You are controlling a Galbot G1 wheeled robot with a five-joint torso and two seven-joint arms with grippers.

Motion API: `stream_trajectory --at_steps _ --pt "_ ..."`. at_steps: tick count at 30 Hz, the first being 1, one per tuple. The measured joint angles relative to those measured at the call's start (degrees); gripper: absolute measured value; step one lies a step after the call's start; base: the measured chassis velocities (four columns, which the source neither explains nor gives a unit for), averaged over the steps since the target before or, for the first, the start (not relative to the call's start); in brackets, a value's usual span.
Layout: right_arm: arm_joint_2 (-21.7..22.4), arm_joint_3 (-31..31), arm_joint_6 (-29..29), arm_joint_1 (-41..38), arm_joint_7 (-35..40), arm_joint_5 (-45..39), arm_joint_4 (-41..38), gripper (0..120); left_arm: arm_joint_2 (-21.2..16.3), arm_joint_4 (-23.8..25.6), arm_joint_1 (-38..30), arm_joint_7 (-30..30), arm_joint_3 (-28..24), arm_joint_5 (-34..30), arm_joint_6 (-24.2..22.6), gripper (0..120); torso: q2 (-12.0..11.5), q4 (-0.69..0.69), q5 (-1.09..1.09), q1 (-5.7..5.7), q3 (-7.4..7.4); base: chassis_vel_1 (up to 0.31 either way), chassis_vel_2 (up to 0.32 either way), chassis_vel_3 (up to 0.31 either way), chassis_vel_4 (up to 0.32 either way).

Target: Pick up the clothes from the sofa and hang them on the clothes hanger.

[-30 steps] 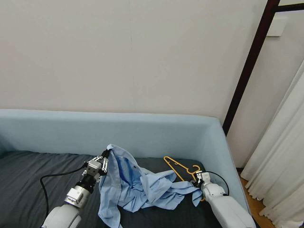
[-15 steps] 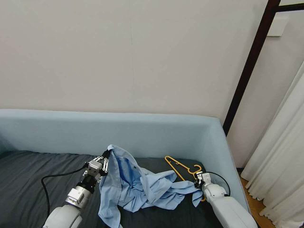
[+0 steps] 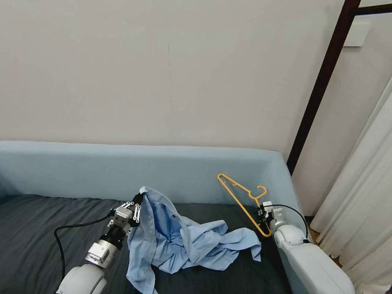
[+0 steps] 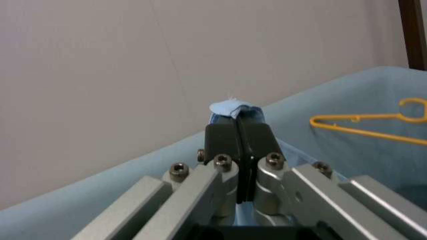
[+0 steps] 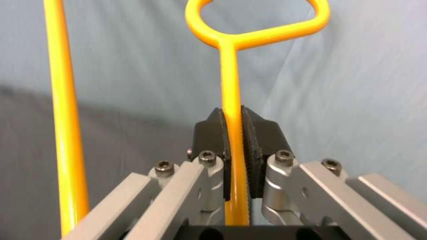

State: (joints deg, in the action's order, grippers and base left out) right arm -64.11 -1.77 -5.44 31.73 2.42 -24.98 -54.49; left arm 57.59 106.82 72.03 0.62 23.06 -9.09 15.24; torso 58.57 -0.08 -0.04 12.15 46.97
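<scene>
Lower left, left gripper pinches limp shirt, probably its collar; right gripper clamps stiff hanger shoulder.

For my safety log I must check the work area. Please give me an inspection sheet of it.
Surface: sofa, light blue back, dark grey seat.
Job's things: blue shirt crumpled on the seat, one edge lifted; orange hanger held off the seat.
Clutter: nothing seen.
Grippers: left gripper, jaws shut on the shirt; right gripper, jaws shut on the hanger's shoulder.
Cables: black cable looping beside the left arm.
Surroundings: plain wall, dark post and white curtain on the right.
</scene>
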Motion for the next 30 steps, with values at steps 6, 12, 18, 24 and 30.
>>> stream_trajectory --at_steps 6,12,18,24,30 --pt "6.9 -2.0 14.5 8.4 -1.0 10.8 -15.6 5 -0.7 0.0 -0.4 -0.3 -0.5 -2.8 -0.2 0 0.0 0.0 -0.01 -0.01 -0.01 0.0 0.0 0.0 0.0" --pt "12.5 -4.8 27.2 20.1 1.6 27.0 -25.5 5 -2.6 1.3 -1.4 -0.4 -1.1 -8.1 -2.4 0 0.0 -0.03 0.01 -0.01 -0.01 0.0 0.0 0.0 0.0" --pt "16.9 -5.5 25.2 28.6 12.3 39.2 -37.5 5 -4.3 3.3 -1.6 -0.7 -0.7 -13.7 -4.2 0 0.0 0.03 -0.01 -0.01 -0.01 0.0 0.0 0.0 0.0" --pt "16.9 -5.4 21.5 35.1 19.2 45.6 -45.0 5 -5.0 4.4 -2.0 -0.5 -0.5 -14.9 -4.8 0 0.0 0.0 -0.01 -0.01 -0.01 0.0 0.0 0.0 0.0" --pt "15.2 -4.3 21.3 40.4 21.1 54.8 -48.3 5 -5.1 5.1 -2.1 -0.4 -0.4 -15.2 -4.8 0 0.0 0.0 -0.01 -0.01 -0.01 0.0 0.0 0.0 0.0"
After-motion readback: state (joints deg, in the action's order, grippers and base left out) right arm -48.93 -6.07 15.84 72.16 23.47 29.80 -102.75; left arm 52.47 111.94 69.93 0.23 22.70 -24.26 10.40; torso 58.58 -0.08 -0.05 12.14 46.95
